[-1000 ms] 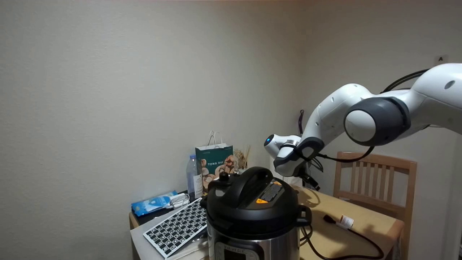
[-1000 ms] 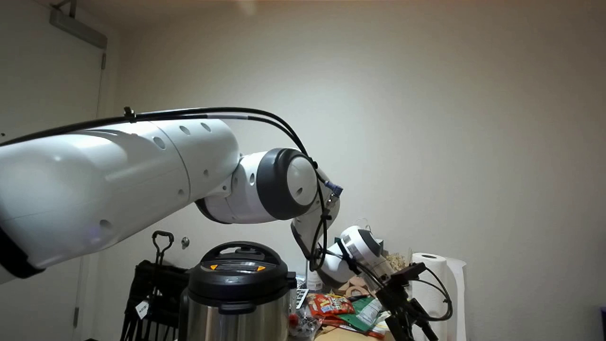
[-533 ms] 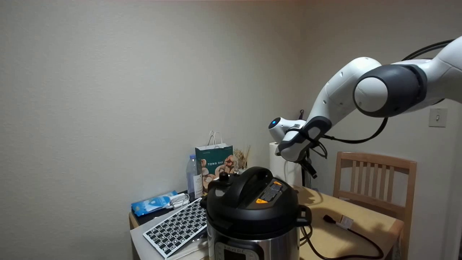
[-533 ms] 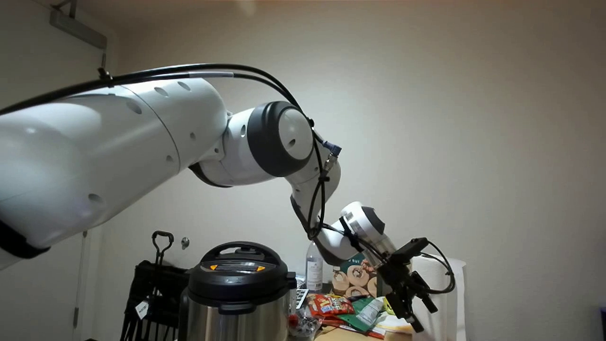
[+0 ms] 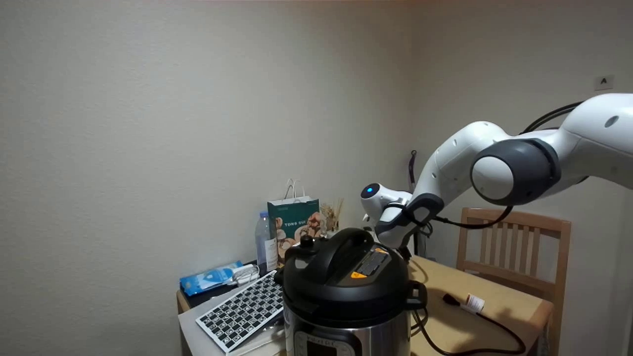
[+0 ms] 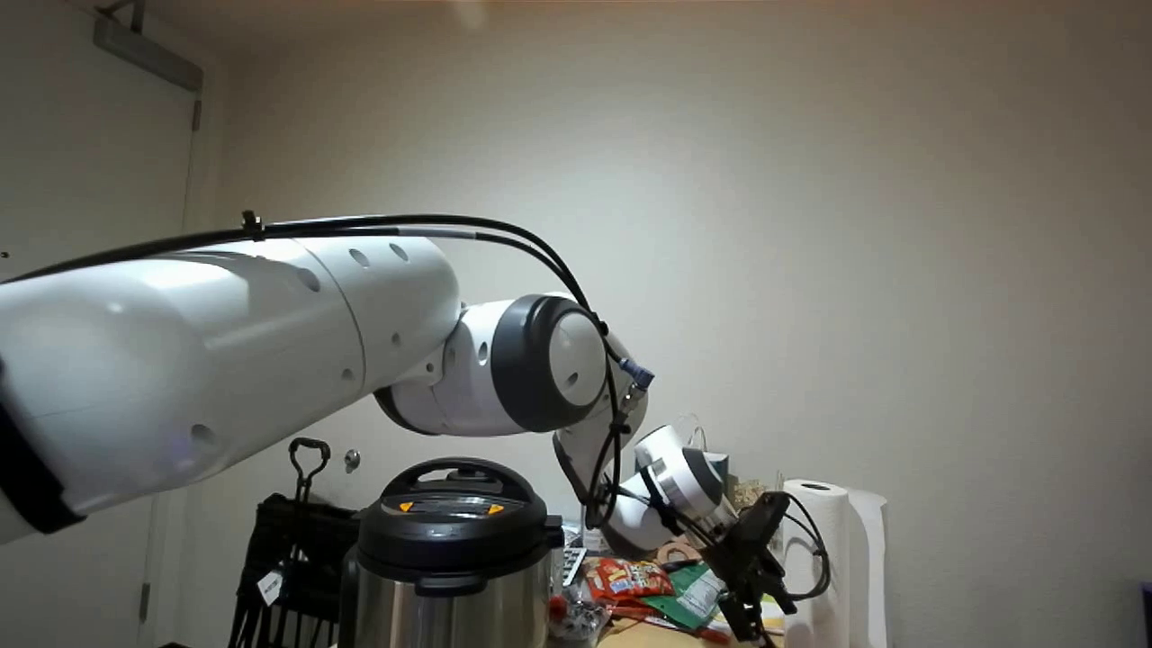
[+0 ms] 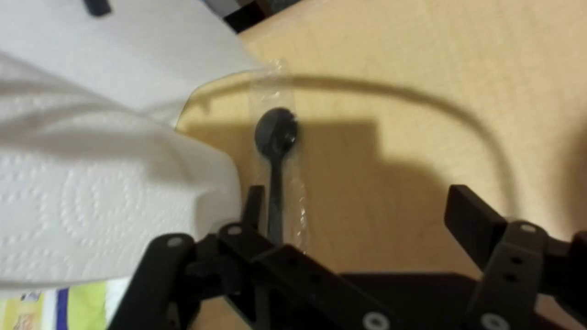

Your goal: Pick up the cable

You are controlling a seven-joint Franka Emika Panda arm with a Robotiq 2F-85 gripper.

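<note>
PLACE: looks like a home eating corner | SIGNS: pressure cooker (image 5: 346, 296), snack packets (image 6: 627, 579), paper towel roll (image 6: 823, 621), clear-wrapped black spoon (image 7: 276, 130) on the tabletop (image 5: 504, 306), wooden chair (image 5: 539, 224) beside it

1. In an exterior view, the pressure cooker (image 5: 348, 291) hides part of the cable (image 5: 496, 323).
2. The white tag (image 5: 475, 303) on the cable is too small to read.
3. In the wrist view, the jaws cover the handle end of the black spoon (image 7: 276, 133).
</note>
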